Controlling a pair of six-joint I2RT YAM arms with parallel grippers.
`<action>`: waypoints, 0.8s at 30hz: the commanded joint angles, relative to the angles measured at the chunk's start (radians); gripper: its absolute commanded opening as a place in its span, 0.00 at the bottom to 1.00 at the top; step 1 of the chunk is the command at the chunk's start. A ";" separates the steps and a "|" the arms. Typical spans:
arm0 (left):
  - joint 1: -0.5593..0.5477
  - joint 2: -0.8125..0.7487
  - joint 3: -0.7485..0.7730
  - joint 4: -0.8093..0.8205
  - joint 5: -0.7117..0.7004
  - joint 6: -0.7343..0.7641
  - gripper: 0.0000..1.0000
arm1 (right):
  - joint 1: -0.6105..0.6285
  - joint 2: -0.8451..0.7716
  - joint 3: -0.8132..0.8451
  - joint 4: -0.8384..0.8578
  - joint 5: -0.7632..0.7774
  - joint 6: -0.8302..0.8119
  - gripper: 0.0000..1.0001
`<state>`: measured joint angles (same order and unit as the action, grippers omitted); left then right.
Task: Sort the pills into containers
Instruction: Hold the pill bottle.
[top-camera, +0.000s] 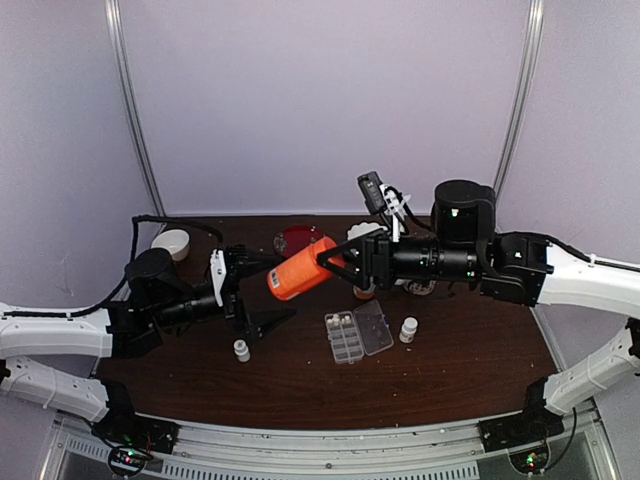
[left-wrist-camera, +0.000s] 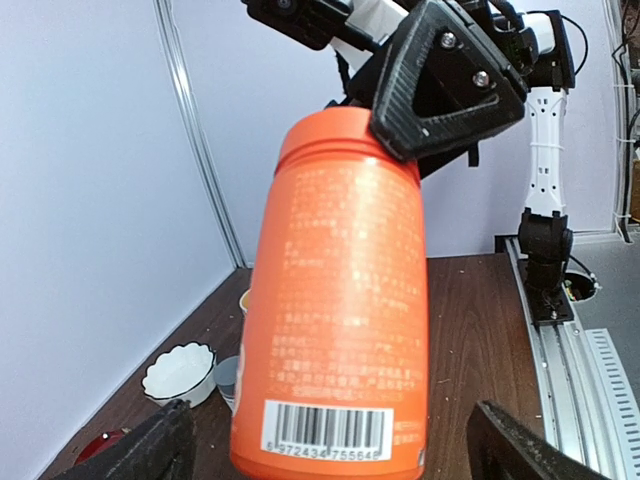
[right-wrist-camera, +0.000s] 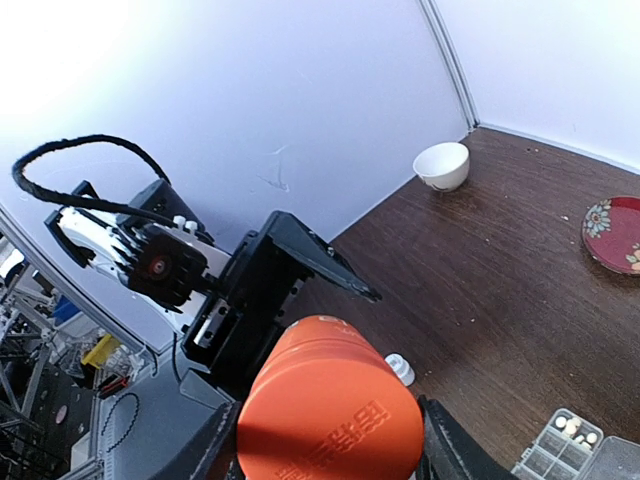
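Right gripper (top-camera: 331, 265) clamped on the capped end of the orange bottle (top-camera: 300, 277), which is held tilted in the air above the desk (top-camera: 440, 380). Left gripper (top-camera: 272, 290) wide, fingers on either side of the bottle's base; no contact visible. Pill box (top-camera: 345, 346) on the desk, lid open, below and right of the bottle. A few pale pills (right-wrist-camera: 567, 424) lie in its end cells.

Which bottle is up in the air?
The big orange bottle, gripped by the right claw. The two small white bottles stand on the table.
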<state>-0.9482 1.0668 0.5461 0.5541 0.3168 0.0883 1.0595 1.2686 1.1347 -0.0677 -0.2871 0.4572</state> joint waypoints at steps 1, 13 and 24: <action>-0.008 0.002 0.031 0.071 0.006 0.023 0.97 | -0.003 -0.015 -0.026 0.146 -0.067 0.069 0.28; -0.017 0.012 0.025 0.122 0.028 0.005 0.74 | -0.004 -0.018 -0.033 0.151 -0.084 0.085 0.28; -0.018 0.026 0.026 0.169 0.069 -0.085 0.54 | -0.004 -0.026 -0.031 0.116 -0.089 0.035 0.27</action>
<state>-0.9596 1.0756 0.5465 0.6514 0.3523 0.0532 1.0595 1.2682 1.1053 0.0341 -0.3607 0.5247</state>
